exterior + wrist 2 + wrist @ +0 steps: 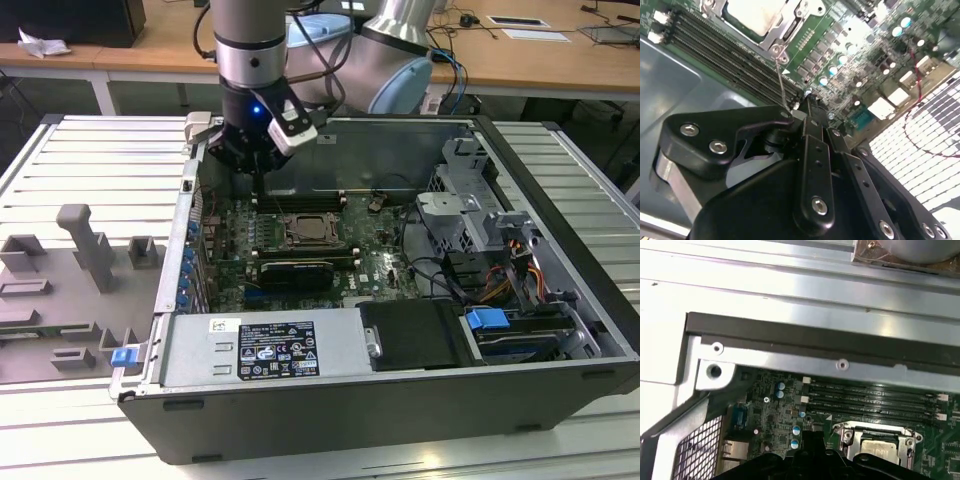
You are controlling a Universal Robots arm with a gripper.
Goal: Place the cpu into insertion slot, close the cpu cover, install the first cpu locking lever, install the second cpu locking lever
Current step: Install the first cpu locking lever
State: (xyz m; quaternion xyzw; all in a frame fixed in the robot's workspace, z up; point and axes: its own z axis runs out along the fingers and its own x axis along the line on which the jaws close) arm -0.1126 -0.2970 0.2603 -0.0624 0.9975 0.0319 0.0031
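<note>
Gripper: the black gripper [807, 107] hangs low over the board, close to the socket. It reaches in from above, because the case is open only on its upper side.
Fingers: the black metal fingers [812, 150] are drawn together and I see no gap at their tips. The free end of the lever stops just at the tips. I cannot tell if it is pinched or only touched.
Locking lever: the thin silver wire locking lever [781, 80] rises tilted from its pivot screw beside the socket up to the tips. I judge it is not latched, which is why it stands up and does not lie flat.
Cpu cover: the thin silver square metal cpu cover [847, 432] with a cut-out centre seems to lie flat around the chip, so the top of the chip shows through it.
Cpu: the small flat square cpu [880, 446] with a dull silver-beige top sits level inside this frame.
Insertion slot: the square black insertion slot [291, 232] is mostly hidden under chip and cover. I can see only its edge.
Other lever: I cannot make out its state.
Memory slots: the long narrow black memory slots [870, 400] run just beside the socket.
Motherboard: the green motherboard [385, 262] lies on the bottom of the case.
Case: the dark grey open computer case [400, 425] lies on the ribbed grey bench [70, 150].
Cut off: in the first wrist view the gripper body covers the near side of the socket.
</note>
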